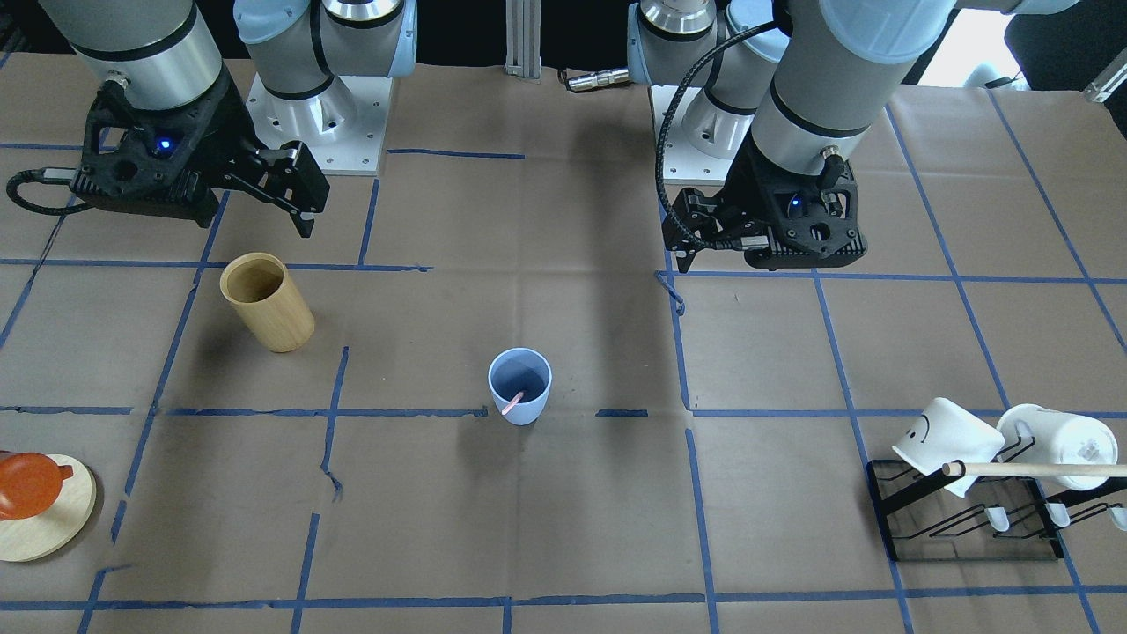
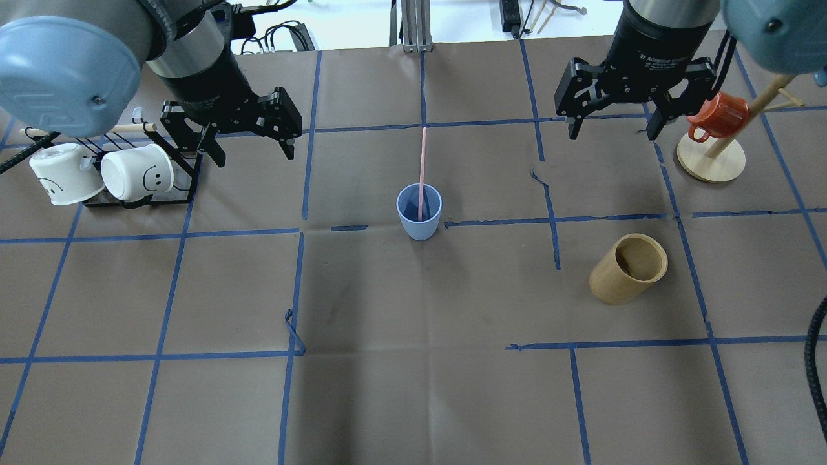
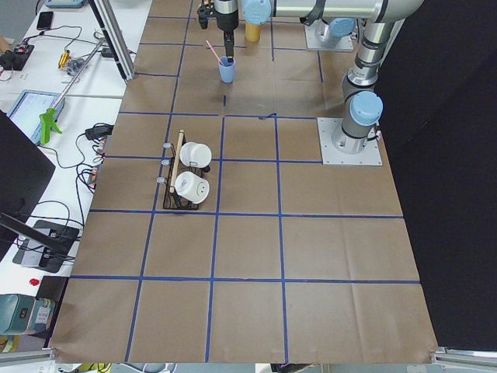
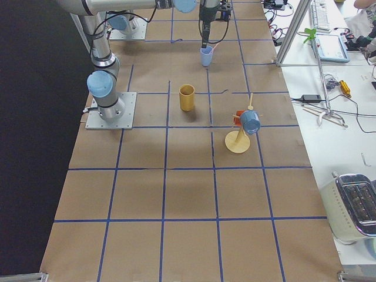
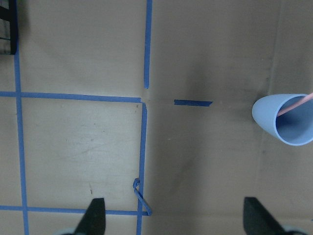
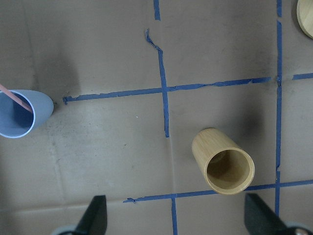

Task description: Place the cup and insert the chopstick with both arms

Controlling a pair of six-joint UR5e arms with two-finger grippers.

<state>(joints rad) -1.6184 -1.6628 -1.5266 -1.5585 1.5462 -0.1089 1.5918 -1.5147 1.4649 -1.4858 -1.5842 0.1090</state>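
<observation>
Overhead exterior: my left hand hangs above the tabletop, spread wide and empty. In the centre, the cup stands upright along a tape line with the chopstick inside, leaning over the far rim. My right hand hovers released too, well apart. Placed and inserted, I judge. Any move away should go wide, clear of that leaning stick.

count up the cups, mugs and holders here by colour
light-blue cup: 1
white mugs: 2
orange mug: 1
blue mug: 1
tan wooden cylinder: 1
total: 6
</observation>
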